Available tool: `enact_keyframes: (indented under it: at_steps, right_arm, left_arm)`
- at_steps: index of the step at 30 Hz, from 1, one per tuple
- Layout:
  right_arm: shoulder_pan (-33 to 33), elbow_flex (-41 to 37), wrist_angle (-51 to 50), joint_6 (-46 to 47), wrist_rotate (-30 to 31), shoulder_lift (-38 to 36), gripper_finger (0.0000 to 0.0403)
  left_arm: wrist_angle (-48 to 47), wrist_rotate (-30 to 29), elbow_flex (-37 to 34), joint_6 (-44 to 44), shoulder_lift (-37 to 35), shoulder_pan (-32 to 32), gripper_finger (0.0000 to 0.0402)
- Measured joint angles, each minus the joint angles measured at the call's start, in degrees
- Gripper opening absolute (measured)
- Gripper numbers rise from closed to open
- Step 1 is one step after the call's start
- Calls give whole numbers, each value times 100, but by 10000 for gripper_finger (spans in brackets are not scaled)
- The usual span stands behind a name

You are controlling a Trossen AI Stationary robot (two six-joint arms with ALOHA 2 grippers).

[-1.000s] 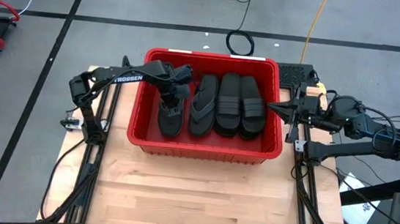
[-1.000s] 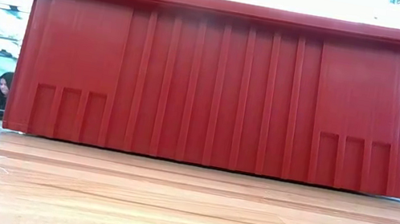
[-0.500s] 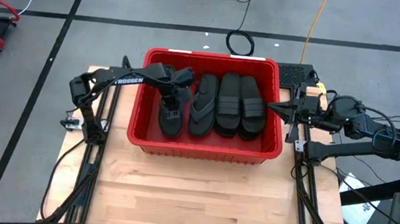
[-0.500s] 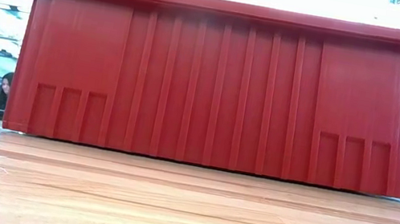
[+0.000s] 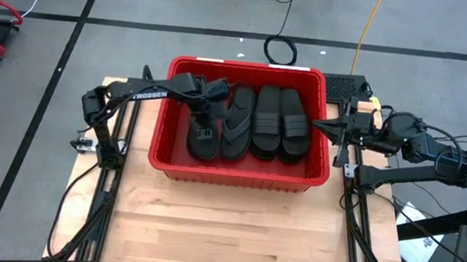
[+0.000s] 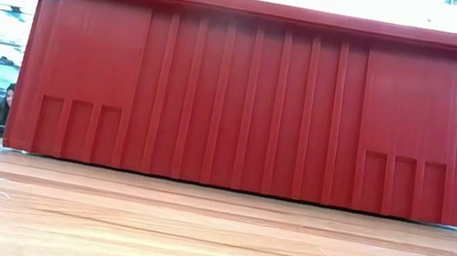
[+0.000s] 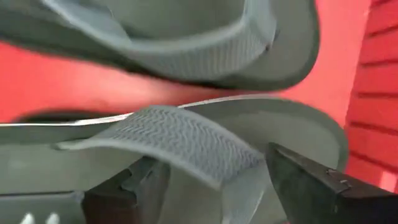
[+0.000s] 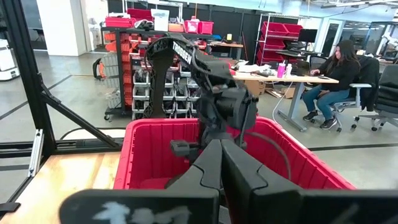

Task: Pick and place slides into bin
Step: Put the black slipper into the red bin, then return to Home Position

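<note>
The red bin [image 5: 238,176] stands at the table's far middle and fills the low view [image 6: 253,95]. Several black slides lie side by side in it. My left gripper [image 5: 204,121] hangs open inside the bin over the leftmost slide [image 5: 202,143]. In the left wrist view its fingers [image 7: 124,193] stand on either side of that slide's ribbed band [image 7: 180,140]. Whether they touch the band I cannot tell. A thong-strap slide [image 5: 236,123] lies beside it. My right gripper [image 5: 324,125] waits shut above the bin's right rim.
Bare wooden tabletop [image 5: 224,233] stretches from the bin to the near edge. The bin's walls [image 8: 143,155] rise around my left gripper. Beyond the table, a person sits at a desk [image 8: 333,74] among shelves of red crates.
My left arm has risen a little over the bin's far left part. The leftmost slide has settled slightly toward the thong-strap slide and lies flat in the bin.
</note>
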Motion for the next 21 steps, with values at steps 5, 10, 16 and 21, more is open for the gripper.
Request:
enact_keyframes:
  at_steps: [5, 10, 16, 21]
  right_arm:
    - [1, 0, -39, -1, 0, -2, 0]
    - [2, 0, -40, 29, -18, -2, 0]
    - [2, 0, -36, 36, -20, -15, 0]
    - [20, 0, -268, 146, -31, -306, 0]
  left_arm:
    - [-107, 4, 670, 205, -113, -60, 263]
    - [-203, 12, 1165, 249, -367, -81, 257]
    - [-408, 257, 1404, 567, -882, -252, 222]
    - [-436, 860, 1350, 1267, -1842, -972, 103]
